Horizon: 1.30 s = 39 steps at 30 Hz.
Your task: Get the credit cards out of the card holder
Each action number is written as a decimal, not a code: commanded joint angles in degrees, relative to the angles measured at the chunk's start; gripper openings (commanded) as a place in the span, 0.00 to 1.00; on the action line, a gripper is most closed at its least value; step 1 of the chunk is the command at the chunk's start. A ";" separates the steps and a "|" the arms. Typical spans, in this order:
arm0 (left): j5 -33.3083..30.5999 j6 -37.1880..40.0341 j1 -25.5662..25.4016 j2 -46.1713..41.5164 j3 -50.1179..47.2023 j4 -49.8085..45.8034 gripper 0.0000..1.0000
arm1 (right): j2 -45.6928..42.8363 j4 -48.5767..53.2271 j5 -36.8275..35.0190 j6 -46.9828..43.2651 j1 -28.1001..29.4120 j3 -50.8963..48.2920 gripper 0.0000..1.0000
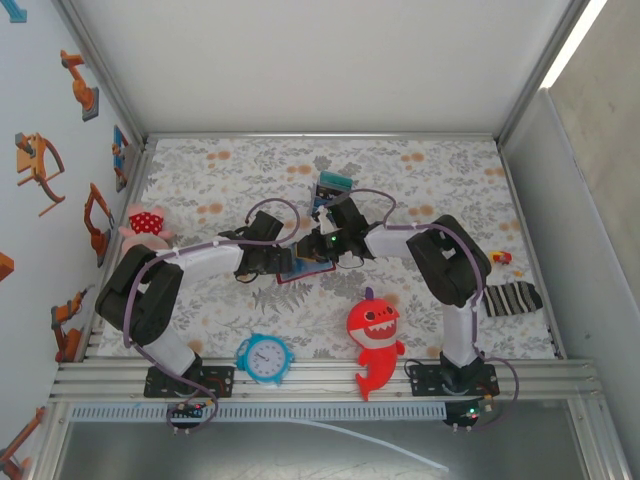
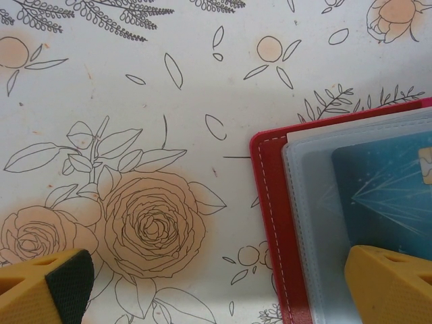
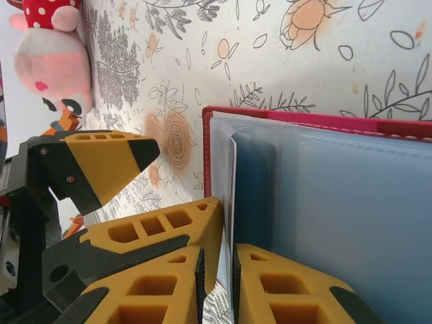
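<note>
Card holder (image 2: 267, 223) lies open and flat at the middle of the flowered table (image 1: 430, 180). Its red stitched border and rounded corner face bare cloth on the left arm's side. Clear sleeves lie on the cover, and a teal credit card (image 2: 381, 192) sits inside one, showing a gold chip and pale rays; its lettering cannot be read. Left gripper (image 2: 216, 260) stands spread wide, one finger (image 2: 47, 287) over bare cloth and the other over the sleeves. Right gripper (image 3: 219, 263) is at the holder's edge, its jaws a narrow slit apart with a pale sleeve edge running into the slit; whether they pinch it I cannot tell. Loose cards (image 1: 333, 184) lie farther back, apart from the holder. A red shark toy (image 1: 374, 338) and a blue clock (image 1: 265, 358) lie near the arms' bases, with open cloth between them and the holder
</note>
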<state>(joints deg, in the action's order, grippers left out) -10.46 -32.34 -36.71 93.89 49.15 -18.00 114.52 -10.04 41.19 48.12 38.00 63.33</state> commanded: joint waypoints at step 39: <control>-0.79 0.89 0.95 0.57 -0.92 -4.33 0.97 | -3.73 8.15 -5.19 -6.51 -3.19 -2.03 0.00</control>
<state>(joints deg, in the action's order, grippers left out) -10.41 -32.34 -36.51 93.89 49.12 -17.82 112.99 -5.15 38.48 43.40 35.40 62.08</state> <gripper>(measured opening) 0.970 0.038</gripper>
